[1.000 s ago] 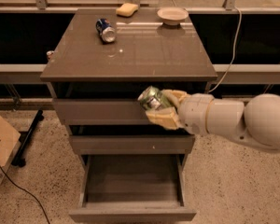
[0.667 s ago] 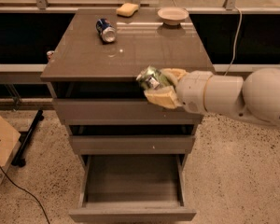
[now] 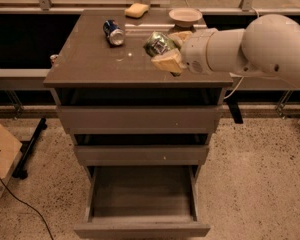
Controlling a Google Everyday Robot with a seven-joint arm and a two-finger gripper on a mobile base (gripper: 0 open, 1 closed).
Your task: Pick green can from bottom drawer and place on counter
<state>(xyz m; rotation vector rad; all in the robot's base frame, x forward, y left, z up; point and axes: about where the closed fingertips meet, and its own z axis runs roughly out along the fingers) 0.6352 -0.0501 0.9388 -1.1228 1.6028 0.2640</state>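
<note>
My gripper (image 3: 165, 51) is shut on the green can (image 3: 158, 43) and holds it tilted in the air over the right middle of the counter (image 3: 95, 64). The can shows a green and dark label and a silver end. The white arm reaches in from the right. The bottom drawer (image 3: 140, 204) stands pulled open below, and its shallow tray holds nothing that I can see.
A blue can (image 3: 113, 32) lies on its side at the counter's back left. A yellow sponge (image 3: 136, 10) and a white bowl (image 3: 185, 17) sit at the back edge. A cardboard box (image 3: 1, 156) and a cable lie on the floor at left.
The gripper with the green can has risen from in front of the top drawer to above the counter top. The camera view has not shifted, showing the cabinet at the same place in the frame.
</note>
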